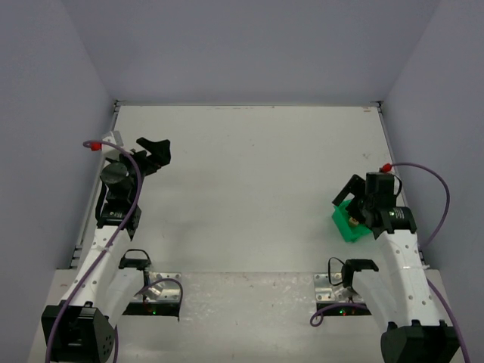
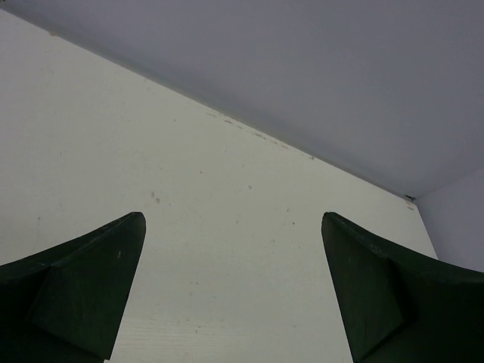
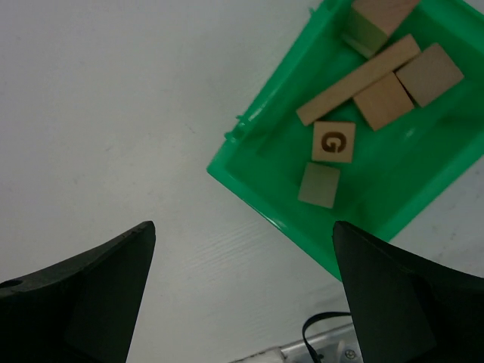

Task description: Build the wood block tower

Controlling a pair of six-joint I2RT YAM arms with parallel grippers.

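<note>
The light-tan wood blocks lie loose in a bright green bin (image 3: 257, 162): a long bar (image 3: 357, 79), a cube marked G (image 3: 333, 141), a plain cube (image 3: 318, 184) and several more cubes (image 3: 384, 100) beside the bar. No blocks are stacked. My right gripper (image 3: 242, 231) is open and empty, above the bin's left edge; it also shows in the top view (image 1: 349, 200) over the bin (image 1: 352, 229). My left gripper (image 1: 155, 149) is open and empty at the far left of the table; its wrist view (image 2: 233, 219) shows only bare table and grey wall panels.
The white table (image 1: 249, 189) is walled by grey panels at the back and sides. The bin sits near the table's right edge. A metal mount and black cable (image 3: 325, 333) lie at the table's near edge.
</note>
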